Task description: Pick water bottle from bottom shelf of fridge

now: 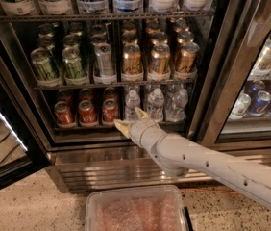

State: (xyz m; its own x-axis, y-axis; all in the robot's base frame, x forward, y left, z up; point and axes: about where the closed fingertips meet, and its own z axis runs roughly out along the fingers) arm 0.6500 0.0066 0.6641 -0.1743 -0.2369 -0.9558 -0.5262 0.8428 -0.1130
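The fridge [207, 81] stands open. Its bottom shelf [85, 128] holds three red cans [86, 112] on the left and three clear water bottles on the right. The leftmost water bottle [132, 101] has a white cap and a pale label. Two more like it [155, 103] [176, 103] stand beside it. My gripper [130, 120] is at the front edge of the bottom shelf, just in front of and below the leftmost bottle. Its fingers are spread, one pale fingertip [121, 126] pointing left towards the nearest red can. It holds nothing.
The rack above holds green, silver and gold cans [132, 61]. The ribbed steel base panel [102, 167] lies under the shelf. A clear plastic bin [135, 211] with bubble wrap sits on the floor in front. The open glass door [1, 129] is at the left, and a second cooler [263, 100] is at the right.
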